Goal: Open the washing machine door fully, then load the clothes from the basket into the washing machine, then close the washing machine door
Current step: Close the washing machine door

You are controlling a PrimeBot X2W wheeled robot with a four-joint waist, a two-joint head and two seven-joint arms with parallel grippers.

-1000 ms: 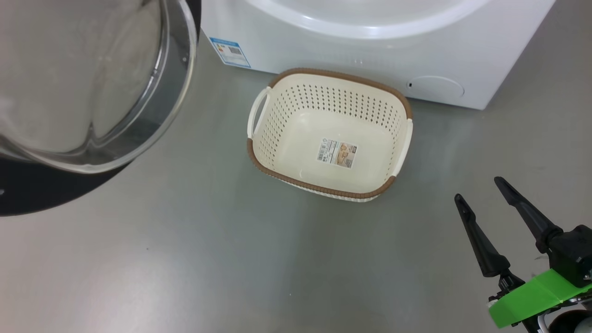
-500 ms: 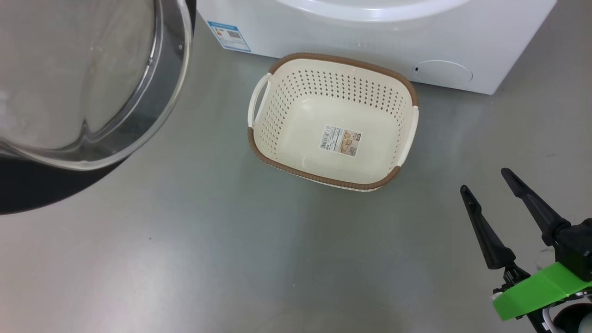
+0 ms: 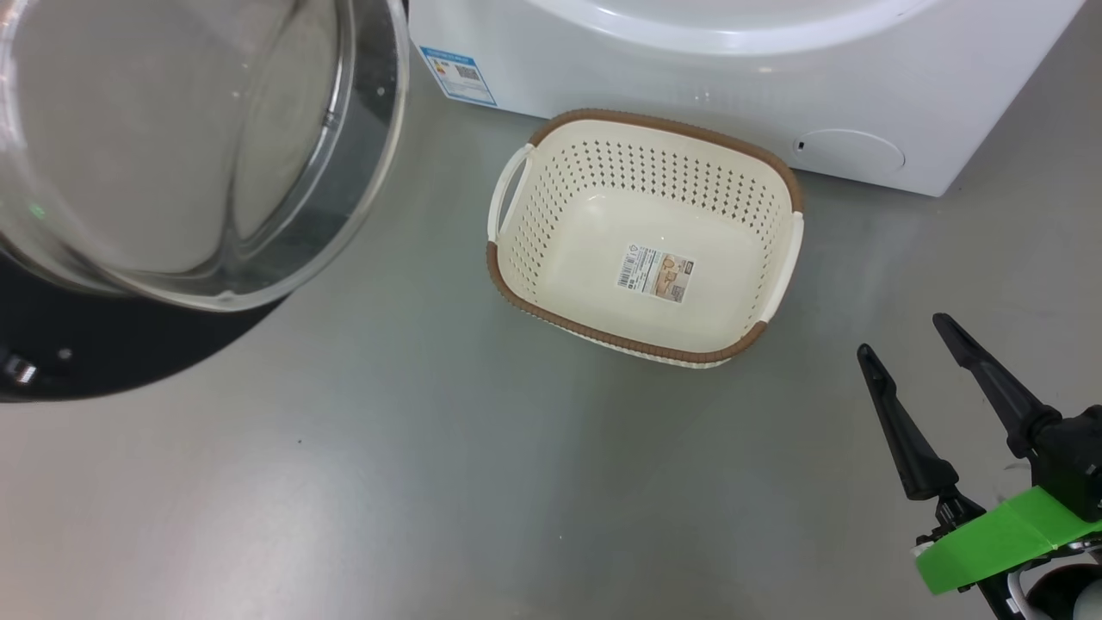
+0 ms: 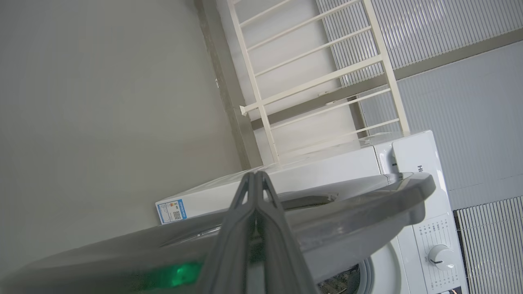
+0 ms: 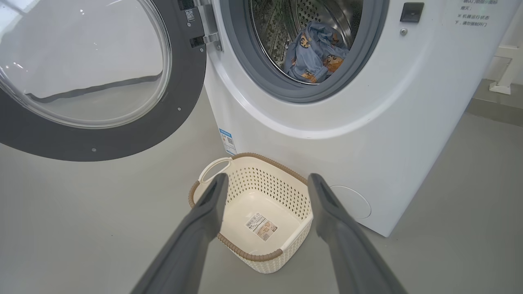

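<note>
Grey floor (image 3: 413, 482) spreads across the head view. On it the basket (image 3: 594, 250) stands upright, mouth up, just in front of the washer (image 3: 689, 77); whether the two touch is unclear. It is empty but for a label (image 3: 656, 274) stuck to its bottom. Its long axis runs along the washer's front, with a handle at each short end. To the left the door (image 3: 77, 362) hangs open, its glass bowl bulging out over the floor. At lower right the right gripper (image 3: 904, 338) hovers over bare floor, well apart from the basket. Its fingers are spread wide and hold nothing, tips pointing toward the washer, and green tape (image 3: 990, 538) wraps its base.

From the left wrist, the left gripper (image 4: 255, 181) shows its fingers pressed together tip to tip, with nothing between them. Behind them the door's rim crosses the view edge-on and blurred; whether they touch it I cannot tell. Beyond are the washer's dial (image 4: 439, 257) and a white rack (image 4: 318, 81).

From the right wrist, the clothes (image 5: 314, 55) lie heaped low in the drum (image 5: 286, 24). The door is swung wide to the left of the mouth, its inner face and bowl turned to the room. The empty basket sits below the mouth, seen between the wide-spread fingers.
</note>
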